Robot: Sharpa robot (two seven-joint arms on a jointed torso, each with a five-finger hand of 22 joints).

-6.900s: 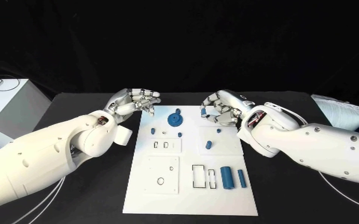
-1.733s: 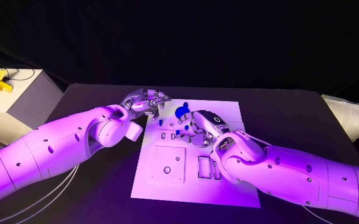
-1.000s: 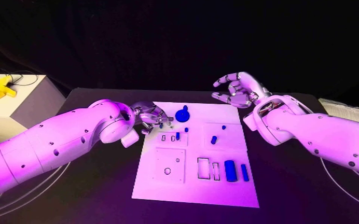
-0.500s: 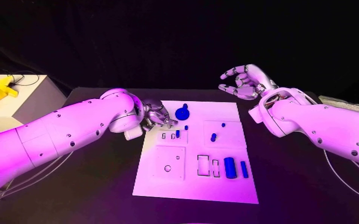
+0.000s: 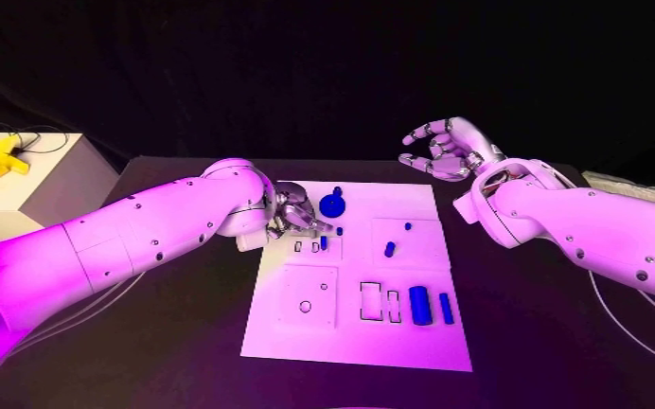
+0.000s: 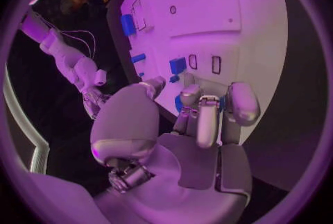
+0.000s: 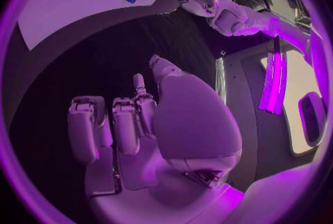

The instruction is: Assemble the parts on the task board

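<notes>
The left hand reaches for a small blue part over the task board; the right hand hovers empty, fingers curled.

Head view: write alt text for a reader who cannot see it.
The left hand bends over the white task board's upper left area, fingers down beside a round blue part. The right hand is raised off the board's far right corner, holding nothing. More blue parts lie lower on the board.
</notes>
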